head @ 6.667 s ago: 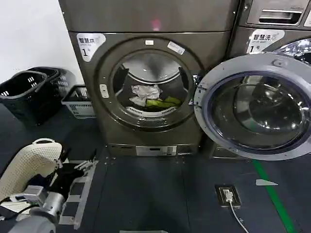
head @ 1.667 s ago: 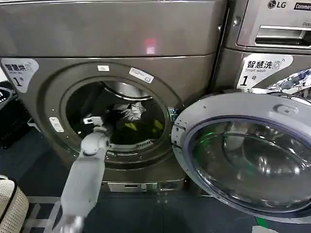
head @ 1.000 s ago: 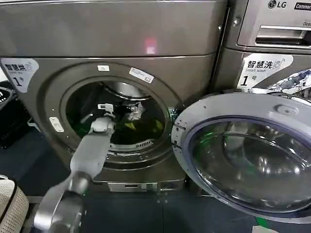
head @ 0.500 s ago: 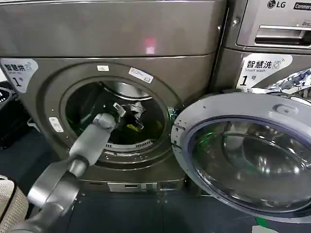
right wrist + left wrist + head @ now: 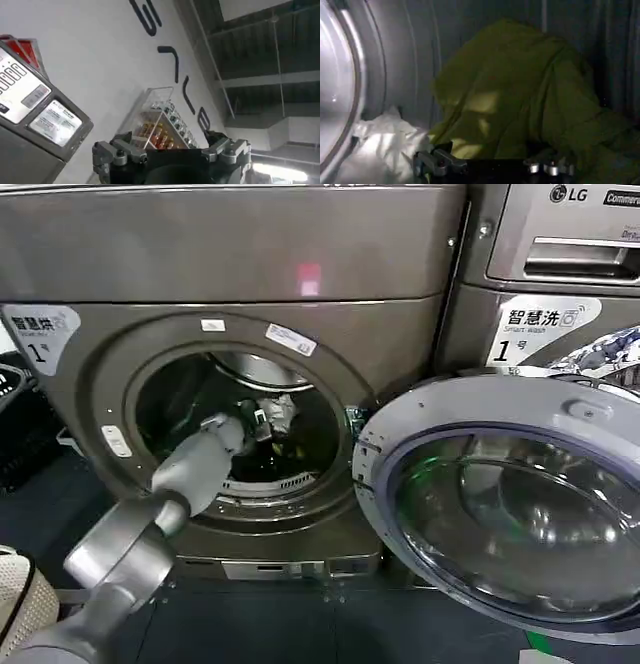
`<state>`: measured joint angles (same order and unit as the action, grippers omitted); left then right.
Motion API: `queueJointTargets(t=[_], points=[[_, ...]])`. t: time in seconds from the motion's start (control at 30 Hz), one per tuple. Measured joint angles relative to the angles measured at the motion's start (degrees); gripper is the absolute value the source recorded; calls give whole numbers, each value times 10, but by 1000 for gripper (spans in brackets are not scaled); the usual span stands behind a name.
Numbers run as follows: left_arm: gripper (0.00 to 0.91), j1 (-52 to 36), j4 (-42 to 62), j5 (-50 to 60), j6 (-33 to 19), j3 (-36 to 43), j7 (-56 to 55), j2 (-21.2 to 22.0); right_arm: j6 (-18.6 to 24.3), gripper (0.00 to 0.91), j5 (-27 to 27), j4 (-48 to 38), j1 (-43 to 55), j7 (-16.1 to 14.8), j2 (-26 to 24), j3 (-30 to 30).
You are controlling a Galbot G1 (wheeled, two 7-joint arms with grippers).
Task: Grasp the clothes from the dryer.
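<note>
The dryer (image 5: 110, 384) stands with its round door (image 5: 510, 504) swung open to the right. Inside the drum lie the clothes: a white crumpled piece (image 5: 282, 410) and a green piece (image 5: 300, 452). My left arm reaches through the opening, and the left gripper (image 5: 262, 422) is inside the drum, right at the clothes. In the left wrist view the gripper (image 5: 492, 167) is open, its fingers spread wide just short of the green cloth (image 5: 520, 100). The white cloth (image 5: 380, 145) lies beside it against the drum wall. My right gripper (image 5: 170, 150) is open and empty, pointing up at a wall.
A second machine (image 5: 560, 284) stands to the right behind the open door. A dark basket (image 5: 12, 424) sits on the floor at the far left. A white mesh object (image 5: 20, 604) is at the lower left corner.
My left arm has pushed deeper into the drum and to the right, bringing the gripper slightly closer to the clothes. The clothes have not moved.
</note>
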<state>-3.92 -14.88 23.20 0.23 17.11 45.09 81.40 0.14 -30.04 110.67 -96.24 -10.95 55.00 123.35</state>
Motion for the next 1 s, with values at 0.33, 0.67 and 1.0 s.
queueJointTargets(t=[0.33,0.67,1.0], points=[[0,-8,3,18,3,11,7,6,3,907,1,0,1,0,5,0],[0,-20,1,32,4,32,22,7,5,907,1,1,0,0,6,0],[0,-28,-34,19,12,1,17,-12,4,907,1,4,0,0,5,-1]])
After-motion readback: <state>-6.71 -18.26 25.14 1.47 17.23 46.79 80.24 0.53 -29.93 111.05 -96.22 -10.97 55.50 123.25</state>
